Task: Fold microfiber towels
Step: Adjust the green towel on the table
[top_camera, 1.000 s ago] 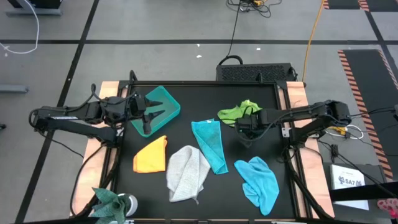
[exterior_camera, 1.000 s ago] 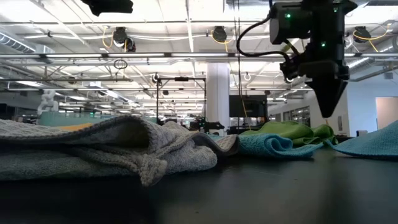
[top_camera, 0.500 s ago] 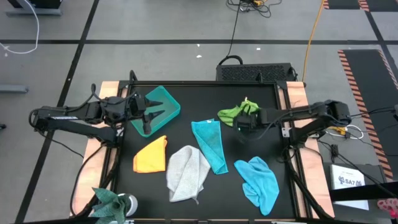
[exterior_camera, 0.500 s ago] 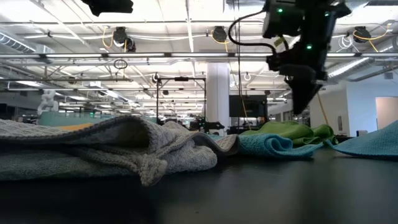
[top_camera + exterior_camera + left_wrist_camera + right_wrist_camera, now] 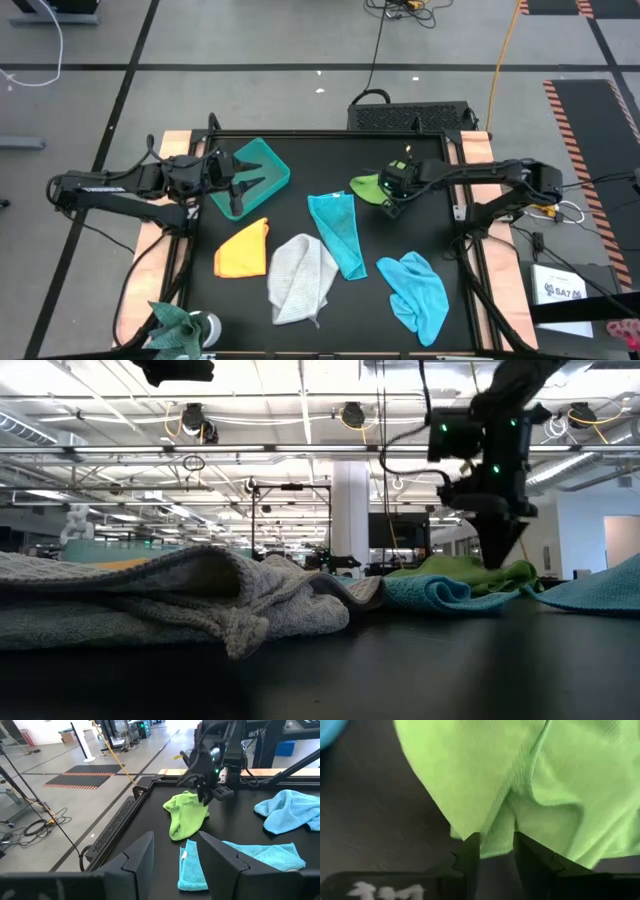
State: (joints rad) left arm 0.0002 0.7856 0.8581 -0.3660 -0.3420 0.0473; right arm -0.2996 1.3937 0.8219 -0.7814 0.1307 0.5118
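Note:
Several microfiber towels lie on the black table: orange-yellow [image 5: 243, 250], light grey [image 5: 300, 278], teal [image 5: 338, 232], light blue [image 5: 415, 290], and a crumpled lime green towel [image 5: 365, 185] at the far right. My right gripper [image 5: 495, 840] points down over the lime green towel [image 5: 520, 770], open, with its fingertips at the towel's edge. From the side the right gripper [image 5: 497, 560] reaches the top of the green heap [image 5: 455, 572]. My left gripper [image 5: 175, 845] hangs open and holds nothing, over the teal bin at the far left. My right gripper comes at the lime green towel from above, its two fingers [image 5: 470, 851] standing apart at the towel's rumpled edge [image 5: 495, 827]. I cannot tell whether the fingertips touch the cloth. The towel lies on the table.
A rigid teal plastic bin [image 5: 262, 165] stands at the far left, under my left gripper [image 5: 237, 190]. The teal towel lies just beside the lime green one, toward the near edge. Bare black table shows between the towels and along the right edge.
My right gripper has swung toward the table's far edge and a little to the left, and has sunk from beside the lime green towel down onto it, rolling slightly. The towels have stayed where they were.

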